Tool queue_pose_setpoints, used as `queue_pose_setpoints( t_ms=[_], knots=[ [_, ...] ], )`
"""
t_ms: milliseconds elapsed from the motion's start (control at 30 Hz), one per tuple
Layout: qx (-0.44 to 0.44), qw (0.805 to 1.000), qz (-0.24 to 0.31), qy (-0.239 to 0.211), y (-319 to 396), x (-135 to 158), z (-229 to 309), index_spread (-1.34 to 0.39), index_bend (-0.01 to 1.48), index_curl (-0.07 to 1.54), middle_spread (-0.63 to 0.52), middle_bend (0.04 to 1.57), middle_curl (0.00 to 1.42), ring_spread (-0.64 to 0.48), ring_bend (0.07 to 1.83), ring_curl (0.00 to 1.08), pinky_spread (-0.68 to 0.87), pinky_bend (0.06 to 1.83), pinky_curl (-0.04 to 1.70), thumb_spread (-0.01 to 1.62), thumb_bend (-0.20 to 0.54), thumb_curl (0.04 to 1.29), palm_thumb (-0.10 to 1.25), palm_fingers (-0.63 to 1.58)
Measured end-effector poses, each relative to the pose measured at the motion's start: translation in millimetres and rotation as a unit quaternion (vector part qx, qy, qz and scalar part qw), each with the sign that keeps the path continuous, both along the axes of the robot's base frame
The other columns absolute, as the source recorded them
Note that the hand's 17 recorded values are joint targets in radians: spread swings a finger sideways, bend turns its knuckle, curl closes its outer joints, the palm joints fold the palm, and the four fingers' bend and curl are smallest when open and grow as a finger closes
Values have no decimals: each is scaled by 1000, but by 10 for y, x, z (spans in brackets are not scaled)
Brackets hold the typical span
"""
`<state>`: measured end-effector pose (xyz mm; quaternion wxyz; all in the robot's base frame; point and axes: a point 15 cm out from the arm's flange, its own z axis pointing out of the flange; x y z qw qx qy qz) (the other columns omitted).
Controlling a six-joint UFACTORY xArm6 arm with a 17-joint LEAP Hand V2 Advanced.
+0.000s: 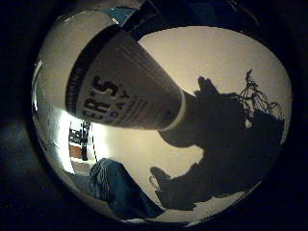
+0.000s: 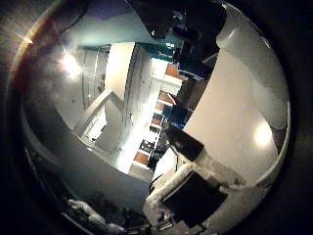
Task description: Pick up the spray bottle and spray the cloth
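the spray bottle (image 1: 125,86) fills much of the little-finger-side view, close against the palm, above the pale counter (image 1: 226,53). a blue cloth (image 1: 118,187) lies on the counter. whether the hand's fingers wrap the bottle, i cannot tell.

We see a pale table (image 1: 231,57) under dark shadow (image 1: 226,144); white walls (image 2: 120,63), a bright lamp (image 2: 70,62) upper left, and shelving (image 2: 159,117) at centre.
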<state>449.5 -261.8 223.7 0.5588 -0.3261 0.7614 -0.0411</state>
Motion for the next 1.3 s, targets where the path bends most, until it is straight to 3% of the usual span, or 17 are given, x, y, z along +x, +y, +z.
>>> queue_pose_setpoints(
  t_ms=[200, 300, 500, 667, 800, 967, 1300],
  knots=[
    [22, 1000, -4, -8, 113, 229, -46, -265, 214, 373, -140, 580, 524, -167, 918, 426, -195, 1200, 66, 1038, -6, 392, 902, 1028],
    [25, 1000, -5, -4, 133, 309, -111, -316, 359, 469, -174, 712, 594, -204, 993, 477, -281, 1256, 126, 1020, -8, 395, 970, 1255],
    [31, 999, -8, -7, 128, 380, -116, -289, 731, 647, -134, 1004, 666, -190, 1122, 535, -252, 1352, 257, 995, -12, 412, 1039, 1303],
    [50, 998, 14, -25, 235, 434, -48, -229, 936, 714, -104, 1117, 672, -172, 1242, 574, -219, 1419, 352, 957, -12, 478, 1071, 1285],
    [73, 993, 61, -68, 424, 503, 239, -196, 1025, 719, -83, 1189, 669, -162, 1307, 585, -201, 1439, 407, 941, -11, 524, 1097, 1275],
    [54, 991, 81, -94, 473, 475, 660, -176, 1085, 706, -75, 1240, 653, -157, 1359, 592, -184, 1458, 467, 931, -14, 571, 1101, 1254],
    [-35, 985, 170, -13, 659, -99, 1169, -179, 1130, 676, -74, 1294, 618, -159, 1409, 589, -176, 1443, 557, 891, -14, 661, 1087, 1235]
  ],
)
